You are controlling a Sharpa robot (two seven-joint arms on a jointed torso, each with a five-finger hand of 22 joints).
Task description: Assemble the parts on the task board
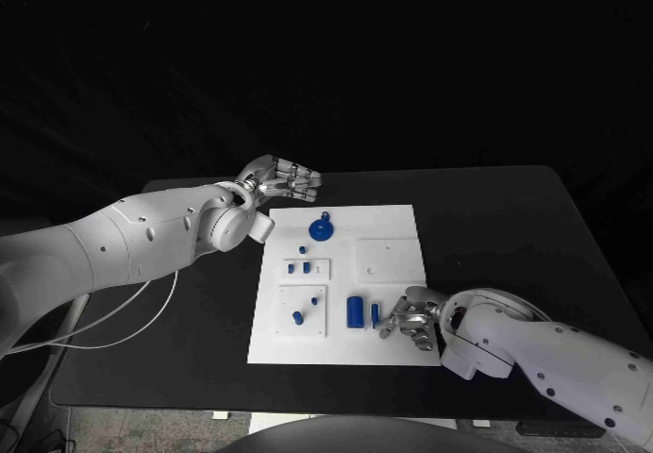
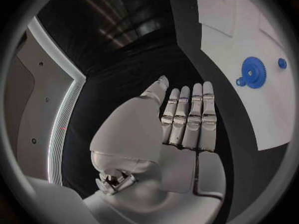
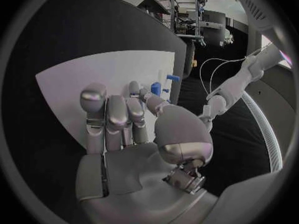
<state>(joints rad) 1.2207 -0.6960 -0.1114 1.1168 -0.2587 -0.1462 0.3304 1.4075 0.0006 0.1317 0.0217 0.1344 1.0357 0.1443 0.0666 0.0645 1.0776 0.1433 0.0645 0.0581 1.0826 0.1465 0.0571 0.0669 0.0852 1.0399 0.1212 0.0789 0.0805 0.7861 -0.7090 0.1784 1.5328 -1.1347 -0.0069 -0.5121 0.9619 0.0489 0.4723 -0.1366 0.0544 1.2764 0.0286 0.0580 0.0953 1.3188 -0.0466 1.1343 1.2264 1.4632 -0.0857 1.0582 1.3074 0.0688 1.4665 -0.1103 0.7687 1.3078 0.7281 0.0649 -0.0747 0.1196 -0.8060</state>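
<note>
While blue parts (image 1: 357,311) lie loose on the white task board (image 1: 388,226) mid-counter, the right hand (image 1: 411,319) reaches beside them, apparently to pick one, fingers (image 3: 109,119) pressed together, empty; the left hand (image 1: 283,179) waits off-board, fingers straight, together.

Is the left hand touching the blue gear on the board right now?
Apart. The head view shows the left hand open over bare table beyond the task board, with a clear gap to the blue gear.
</note>
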